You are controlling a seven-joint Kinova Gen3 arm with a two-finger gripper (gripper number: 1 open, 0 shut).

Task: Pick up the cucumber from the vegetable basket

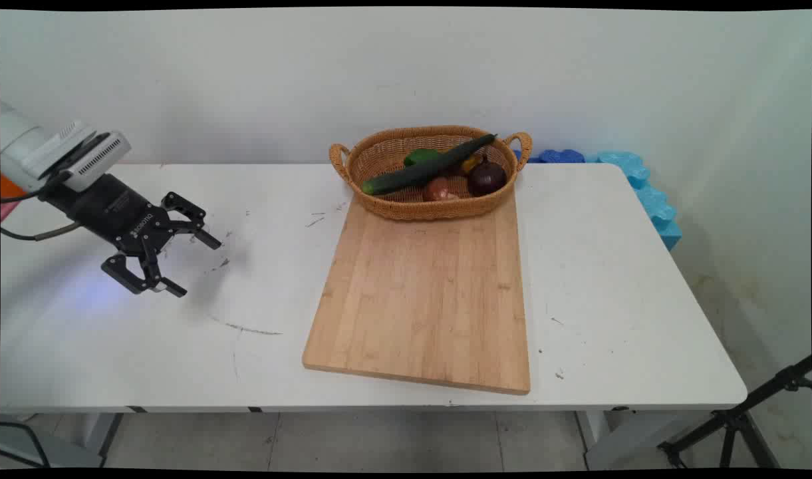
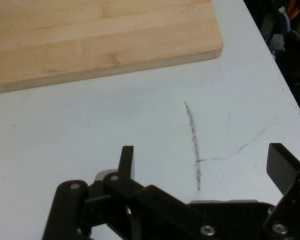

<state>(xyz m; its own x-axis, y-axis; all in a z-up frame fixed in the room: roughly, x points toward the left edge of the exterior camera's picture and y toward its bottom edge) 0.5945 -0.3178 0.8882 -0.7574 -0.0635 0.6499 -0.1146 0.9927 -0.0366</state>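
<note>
Gripper (image 1: 196,264) hung above the worktop's (image 1: 612,299) left side, fingers spread apart, empty. We saw the wooden cutting board (image 1: 425,299) nearest, to its right; beyond it a wicker basket (image 1: 379,156) with cucumber (image 1: 425,171) and red onion (image 1: 487,177).

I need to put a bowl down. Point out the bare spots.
The cutting board is bare in front of the basket. White table lies bare right of the board, and left between board and gripper. The basket is crowded.
</note>
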